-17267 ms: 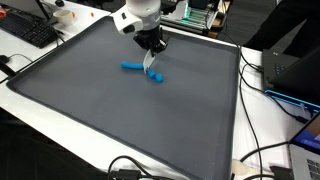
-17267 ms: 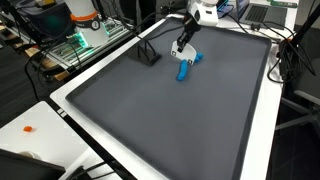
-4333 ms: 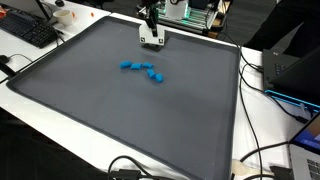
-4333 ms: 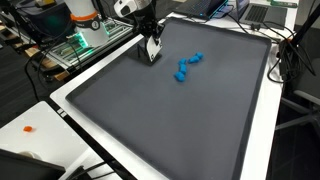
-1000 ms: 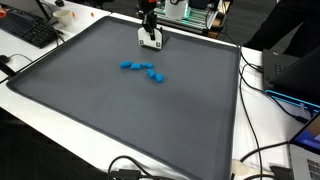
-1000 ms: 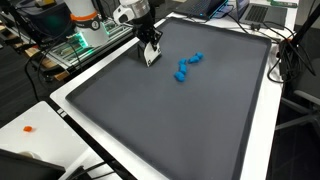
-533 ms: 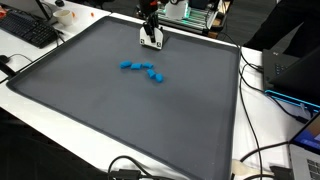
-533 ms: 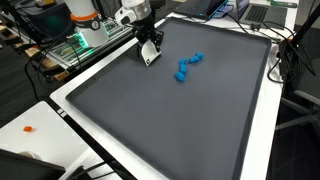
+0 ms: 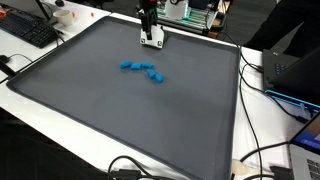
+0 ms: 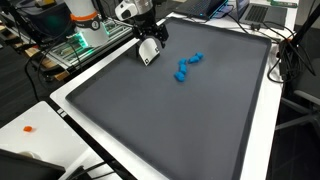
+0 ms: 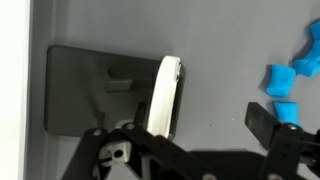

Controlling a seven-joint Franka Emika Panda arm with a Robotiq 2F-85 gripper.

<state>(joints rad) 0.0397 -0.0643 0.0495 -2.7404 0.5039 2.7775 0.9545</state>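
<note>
A white flat plate (image 11: 164,95) stands on its edge on a dark grey holder (image 11: 85,90) near the far edge of the mat. My gripper (image 11: 199,119) hovers just above it, open. The plate sits close by one finger, and the other finger (image 11: 262,122) stands well apart from it. In both exterior views the gripper (image 9: 150,28) (image 10: 148,38) is directly over the white plate (image 9: 151,41) (image 10: 148,55). Several blue blocks (image 9: 143,70) (image 10: 186,66) lie in a loose cluster on the mat, apart from the gripper, and also show at the edge of the wrist view (image 11: 285,85).
The big dark mat (image 9: 120,110) covers the table, with a white border (image 10: 70,110) round it. A keyboard (image 9: 28,30), cables (image 9: 262,70) and lab equipment (image 10: 75,30) lie beyond the mat's edges.
Over the last second the jaws have gone from shut on the white plate to open, letting it go on the holder. The arm has lifted slightly.
</note>
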